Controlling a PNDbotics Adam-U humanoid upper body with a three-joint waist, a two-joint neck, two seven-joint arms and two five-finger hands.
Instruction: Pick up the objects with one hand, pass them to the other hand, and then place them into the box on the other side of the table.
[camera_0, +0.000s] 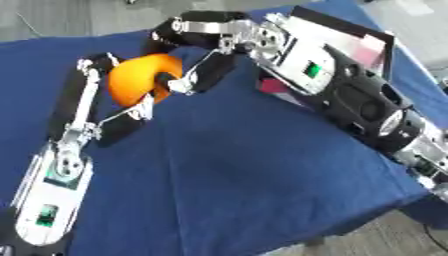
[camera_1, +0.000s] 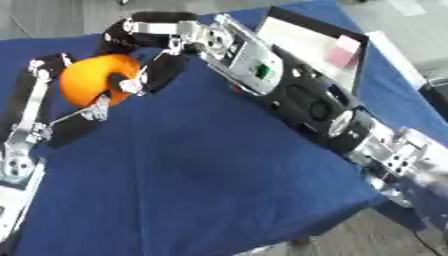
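The left hand (camera_0: 96, 112) reaches up from the near left, its fingers curled round the orange ring (camera_0: 140, 77) above the blue-covered table (camera_0: 262, 175). The right hand (camera_0: 197, 45) meets it from the far side, fingers closing on the same ring: the handover looks to be midway, placing still to come. Farther right, the box (camera_1: 306, 42) holds something pink (camera_1: 343, 50).

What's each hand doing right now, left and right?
Left hand: fingers curled round the orange ring, holding it.
Right hand: fingers curled onto the same ring, gripping from the other side.
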